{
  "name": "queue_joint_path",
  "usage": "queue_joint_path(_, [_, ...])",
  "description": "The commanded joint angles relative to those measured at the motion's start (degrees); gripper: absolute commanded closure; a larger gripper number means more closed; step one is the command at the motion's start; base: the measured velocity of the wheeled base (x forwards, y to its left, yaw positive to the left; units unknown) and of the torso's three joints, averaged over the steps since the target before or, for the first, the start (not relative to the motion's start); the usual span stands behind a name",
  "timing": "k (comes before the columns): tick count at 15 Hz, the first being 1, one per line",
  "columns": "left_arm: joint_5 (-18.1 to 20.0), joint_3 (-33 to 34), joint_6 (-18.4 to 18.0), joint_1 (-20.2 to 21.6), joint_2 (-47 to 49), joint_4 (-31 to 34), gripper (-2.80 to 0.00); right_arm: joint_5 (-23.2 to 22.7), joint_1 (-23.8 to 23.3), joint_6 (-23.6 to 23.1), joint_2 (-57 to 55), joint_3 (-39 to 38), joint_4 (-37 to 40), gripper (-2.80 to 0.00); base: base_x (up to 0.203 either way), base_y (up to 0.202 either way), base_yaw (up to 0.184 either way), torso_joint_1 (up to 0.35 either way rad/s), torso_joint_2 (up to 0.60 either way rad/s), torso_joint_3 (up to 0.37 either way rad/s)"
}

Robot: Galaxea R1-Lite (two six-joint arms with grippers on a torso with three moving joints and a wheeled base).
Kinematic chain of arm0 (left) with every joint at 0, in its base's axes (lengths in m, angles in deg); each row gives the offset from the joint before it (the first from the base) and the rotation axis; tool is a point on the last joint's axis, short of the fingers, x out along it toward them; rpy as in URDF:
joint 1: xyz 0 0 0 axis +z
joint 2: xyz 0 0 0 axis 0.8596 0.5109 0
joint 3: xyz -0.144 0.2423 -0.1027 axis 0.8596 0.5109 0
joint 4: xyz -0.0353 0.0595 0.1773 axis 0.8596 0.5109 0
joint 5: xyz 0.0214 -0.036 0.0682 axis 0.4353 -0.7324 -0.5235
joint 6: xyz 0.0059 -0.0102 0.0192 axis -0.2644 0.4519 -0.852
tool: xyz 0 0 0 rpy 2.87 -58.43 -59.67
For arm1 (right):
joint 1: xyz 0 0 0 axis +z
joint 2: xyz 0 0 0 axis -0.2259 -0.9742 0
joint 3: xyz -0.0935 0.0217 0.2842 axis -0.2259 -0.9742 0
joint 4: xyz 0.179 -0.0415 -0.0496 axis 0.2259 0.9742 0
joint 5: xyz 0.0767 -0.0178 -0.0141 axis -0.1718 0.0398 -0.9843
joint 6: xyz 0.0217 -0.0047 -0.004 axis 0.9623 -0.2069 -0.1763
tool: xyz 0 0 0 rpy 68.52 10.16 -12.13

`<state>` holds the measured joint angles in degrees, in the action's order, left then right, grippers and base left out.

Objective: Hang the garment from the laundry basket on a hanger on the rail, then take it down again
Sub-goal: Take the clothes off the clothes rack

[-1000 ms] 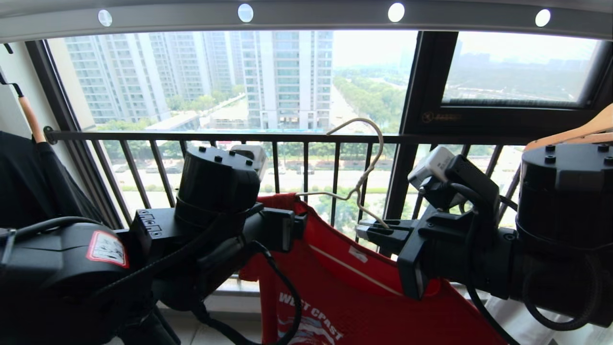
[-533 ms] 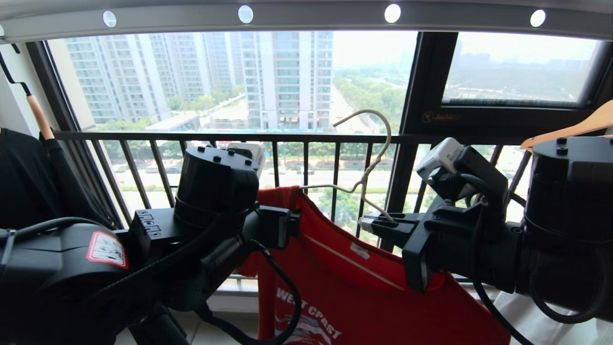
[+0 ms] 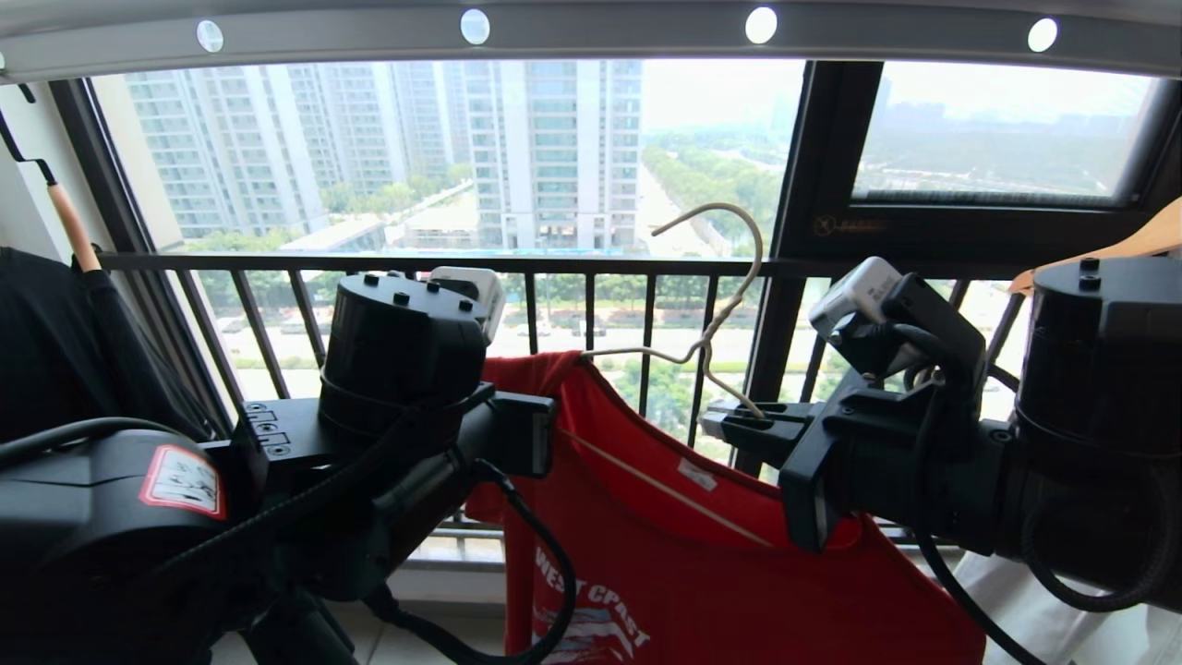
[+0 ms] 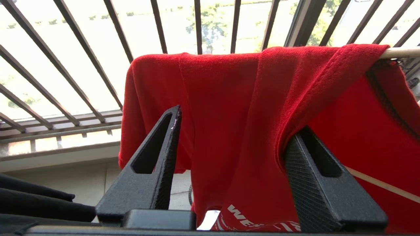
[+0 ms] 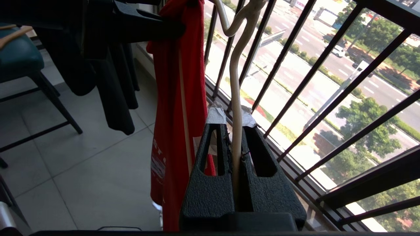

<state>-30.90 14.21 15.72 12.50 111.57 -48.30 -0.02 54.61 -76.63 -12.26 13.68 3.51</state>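
right claw point(image 5: 233, 129) clenched on the hanger point(image 3: 716, 319) has lifted it slightly toward the rail point(image 3: 591, 32); left claw point(image 4: 229, 141) narrowing around the garment point(image 4: 236, 111), not gripping yet

Daylit barred window point(image 3: 554, 314) over tiled floor point(image 5: 82, 170), teal chair point(image 5: 19, 59) nearby.

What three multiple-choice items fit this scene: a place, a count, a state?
1. The hanger's hook, relative to the rail, is: A) through a hole; B) below it, unhooked; C) above it.
2. Round holes showing in the rail, head view: A) two; B) six; C) four.
3. The right end effector is: A) shut on the hanger; B) open; C) shut on cloth.
Answers: 1 B, the hook hangs free under the rail; 2 C, four bright holes; 3 A, its fingers pinch the wire.
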Motion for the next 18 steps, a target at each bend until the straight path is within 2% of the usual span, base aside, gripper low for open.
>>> queue_joint_path(1, [-0.19, -0.07, 0.08, 0.02, -0.33, -0.11, 0.0, -0.04, -0.42, -0.08, 0.11, 0.03, -0.17, 0.0, 0.0, 0.0, 0.0, 0.0, 0.0, 0.0])
queue_joint_path(7, [-0.24, -0.15, 0.08, 0.02, -0.51, -0.11, 0.0, 0.05, -0.69, -0.08, 0.19, 0.2, -0.17, 0.0, 0.0, 0.0, 0.0, 0.0, 0.0, 0.0])
queue_joint_path(11, [-0.79, -0.5, 0.17, 0.13, -1.21, -1.06, 0.0, 1.71, -1.19, -0.26, -0.67, 0.2, -0.08, 0.0, 0.0, 0.0, 0.0, 0.0, 0.0, 0.0])
queue_joint_path(13, [-1.28, -0.86, -0.91, 3.39, -1.85, -2.8, 0.0, 1.72, -1.74, -0.35, -1.04, 0.2, -0.06, 0.0, 0.0, 0.0, 0.0, 0.0, 0.0, 0.0])
queue_joint_path(15, [-0.59, -2.18, -2.85, 11.03, -2.83, -3.3, 0.0, 1.72, -1.74, -0.52, -1.04, 0.11, 0.01, 0.0, 0.0, 0.0, 0.0, 0.0, 0.0, 0.0])
queue_joint_path(16, [0.93, -2.83, -3.48, 13.64, -3.36, -3.17, 0.0, 1.72, -1.74, -0.52, -1.09, 0.11, 0.01, 0.0, 0.0, 0.0, 0.0, 0.0, 0.0, 0.0])
queue_joint_path(18, [2.14, -2.97, -3.78, 14.16, -2.42, -3.01, 0.0, 1.72, -1.74, -0.52, -1.04, 0.11, 0.01, 0.0, 0.0, 0.0, 0.0, 0.0, 0.0, 0.0])
